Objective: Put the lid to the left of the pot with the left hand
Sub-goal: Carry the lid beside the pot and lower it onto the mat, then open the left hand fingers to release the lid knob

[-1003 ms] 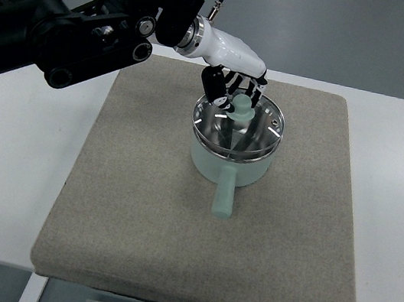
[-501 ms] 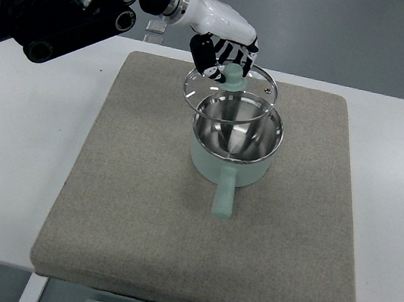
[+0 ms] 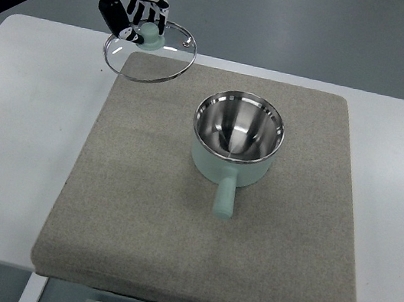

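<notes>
The left hand's arm runs off the picture's edge at ten o'clock. Its fingers hide part of the lid's knob (pale green).

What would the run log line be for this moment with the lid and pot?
phase: carry | left hand: shut on glass lid, held up by its knob, left of and beyond pot | pot: uncovered on mat | lid: not yet placed

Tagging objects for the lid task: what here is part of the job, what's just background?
Part of the job:
glass lid, held up by its green knob
left hand, gripping that knob
mint saucepan, open, handle toward the camera

Background:
grey mat
white table
</notes>
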Robot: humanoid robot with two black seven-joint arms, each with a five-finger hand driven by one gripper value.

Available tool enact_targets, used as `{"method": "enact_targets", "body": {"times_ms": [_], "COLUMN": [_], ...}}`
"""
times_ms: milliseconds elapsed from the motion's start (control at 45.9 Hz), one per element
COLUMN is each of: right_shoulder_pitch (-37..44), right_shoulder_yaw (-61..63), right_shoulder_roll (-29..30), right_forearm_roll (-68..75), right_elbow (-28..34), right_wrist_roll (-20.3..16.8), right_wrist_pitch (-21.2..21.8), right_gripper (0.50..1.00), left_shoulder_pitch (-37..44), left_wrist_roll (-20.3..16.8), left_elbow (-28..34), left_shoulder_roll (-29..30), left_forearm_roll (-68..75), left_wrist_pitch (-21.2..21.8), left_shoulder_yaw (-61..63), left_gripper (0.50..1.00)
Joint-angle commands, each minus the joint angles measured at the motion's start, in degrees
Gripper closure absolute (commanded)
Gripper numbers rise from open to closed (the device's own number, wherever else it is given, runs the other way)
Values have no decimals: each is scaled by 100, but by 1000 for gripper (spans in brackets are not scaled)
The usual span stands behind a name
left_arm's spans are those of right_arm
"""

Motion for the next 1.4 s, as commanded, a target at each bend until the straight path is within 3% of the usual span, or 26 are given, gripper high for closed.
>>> {"method": "enact_targets", "body": {"times_ms": [0, 196, 741, 828, 937, 1155, 1373], "right_shoulder_pitch": [-9, -9, 0, -9, -9, -9, -9], "right_shoulder_yaw": [0, 0, 0, 0, 0, 0, 0], "right_shoulder_roll": [0, 0, 0, 0, 0, 0, 0], "right_forearm_roll": [0, 0, 0, 0, 0, 0, 0], "right_elbow": [-2, 7, 7, 7, 7, 7, -2], "right_wrist_roll": [-2, -2, -2, -2, -2, -2, -2], "right_wrist_pitch": [0, 0, 0, 0, 0, 0, 0], "right_gripper": [576, 576, 576, 576, 576, 576, 576], "left_shoulder_pitch": [284, 997, 1392, 1428, 1428, 1489, 1401], "left_wrist_roll": [8, 8, 17, 17, 26, 26, 26], "left_elbow": [33, 7, 139, 139, 130, 297, 947], "left_shoulder_roll": [29, -6, -199, -287, -305, -287, -305], "left_forearm_roll": [34, 87, 228, 228, 114, -588, -3443], "left_wrist_pitch": [194, 915, 1284, 1425, 1451, 1469, 1469], "left_shoulder_yaw": [1, 9, 247, 247, 238, 168, 106], "left_gripper": [1000, 1000, 1000, 766, 511, 506, 506]}}
